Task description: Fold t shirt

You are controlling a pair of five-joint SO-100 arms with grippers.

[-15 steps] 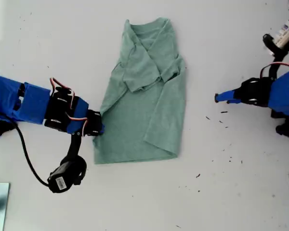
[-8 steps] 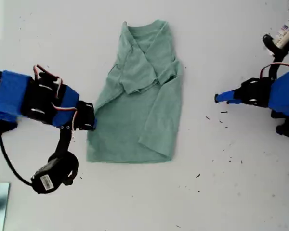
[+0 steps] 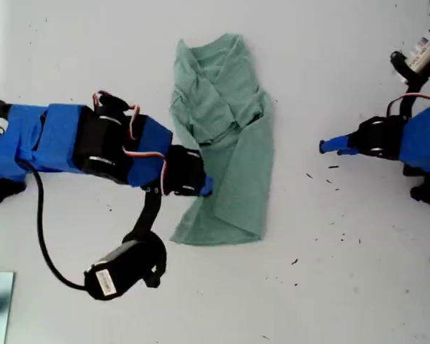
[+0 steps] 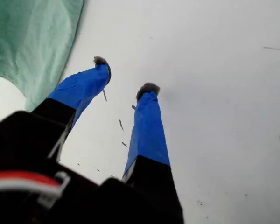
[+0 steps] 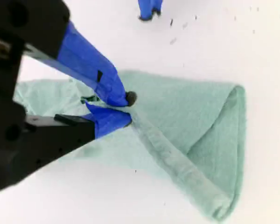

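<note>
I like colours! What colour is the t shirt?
The t shirt is plain sage green, no print. The exterior view shows it best.

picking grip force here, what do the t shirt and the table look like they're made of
The t shirt looks like soft matte knit cloth, probably cotton: it creases, drapes, and shows a stitched hem where the jaws of my second gripper pinch it. The table looks like a smooth hard white surface with a faint sheen; the exact material is unclear.

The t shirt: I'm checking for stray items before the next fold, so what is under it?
Only the white table shows around the t shirt. Beneath its layers nothing can be seen; my second gripper pinches its hem, covering part of it.
</note>
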